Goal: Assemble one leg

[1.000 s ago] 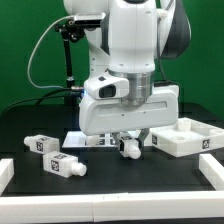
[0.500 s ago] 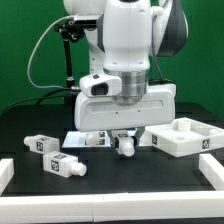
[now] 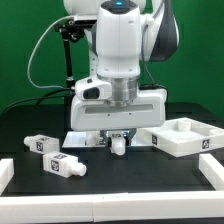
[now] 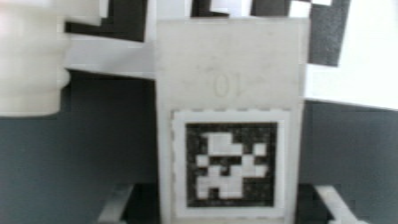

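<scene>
My gripper (image 3: 118,138) is shut on a white leg (image 3: 119,146) and holds it flat just above the black table, in front of the marker board (image 3: 84,140). In the wrist view the leg (image 4: 228,110) fills the middle, its black-and-white tag facing the camera, and the gripper (image 4: 228,205) has one finger on each side of its end. Two more legs lie on the table at the exterior view's left, one (image 3: 42,143) farther back and one (image 3: 65,165) nearer the front.
The large white tray-like panel (image 3: 170,141) lies at the exterior view's right, close to the held leg. White rails stand at the front left (image 3: 5,174) and front right (image 3: 212,170). A black stand (image 3: 68,60) rises behind. A blurred white shape (image 4: 27,70) shows beside the leg in the wrist view.
The arm has moved toward the exterior view's left with the leg in the gripper, away from the tray-like panel. The two legs on the table have not moved.
</scene>
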Available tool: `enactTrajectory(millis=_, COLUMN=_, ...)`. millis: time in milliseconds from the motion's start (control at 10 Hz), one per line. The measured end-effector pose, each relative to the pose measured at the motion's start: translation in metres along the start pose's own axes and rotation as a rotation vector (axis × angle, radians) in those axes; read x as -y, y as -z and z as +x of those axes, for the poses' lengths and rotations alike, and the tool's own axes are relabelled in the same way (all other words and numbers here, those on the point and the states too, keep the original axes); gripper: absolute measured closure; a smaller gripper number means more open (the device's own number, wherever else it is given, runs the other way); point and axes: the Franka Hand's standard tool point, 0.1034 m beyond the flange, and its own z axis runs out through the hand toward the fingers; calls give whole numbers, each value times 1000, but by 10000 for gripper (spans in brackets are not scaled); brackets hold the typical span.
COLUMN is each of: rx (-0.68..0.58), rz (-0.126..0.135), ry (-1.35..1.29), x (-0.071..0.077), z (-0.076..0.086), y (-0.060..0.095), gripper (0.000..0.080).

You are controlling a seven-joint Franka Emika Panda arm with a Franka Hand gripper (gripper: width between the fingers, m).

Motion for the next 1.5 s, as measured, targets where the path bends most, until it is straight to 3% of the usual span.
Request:
enactTrajectory(millis=200, rx=-4, rz=-5, ry=18, x=2, z=1, y=2, gripper=512)
enactTrajectory(millis=300, rx=-23, rz=-13, ry=61, x=12, z=3, y=12, gripper=313)
enactTrajectory(millis=400, rx=-31, rz=-13, ry=76, x=20, z=1, y=20, gripper=205)
enactTrajectory(millis=600, rx=-70, rz=-22, ry=156, x=56, z=-1, y=50, gripper=159)
enactTrajectory(millis=700, rx=-103, rz=-26, ry=193, x=72, z=-2, y=53, gripper=152)
enactTrajectory(millis=900, rx=-113, rz=-35, ry=249, x=95, z=-15, y=25, gripper=152)
enactTrajectory(millis=1200, rx=-108, rz=-45, ry=257, x=87, z=-13, y=0, gripper=151)
enactTrajectory(millis=1400, rx=-112, rz=-46, ry=256, x=87, z=-9, y=-2, gripper=151)
enactTrajectory(millis=1500, rx=-111, rz=-46, ry=256, x=86, z=-9, y=-2, gripper=273)
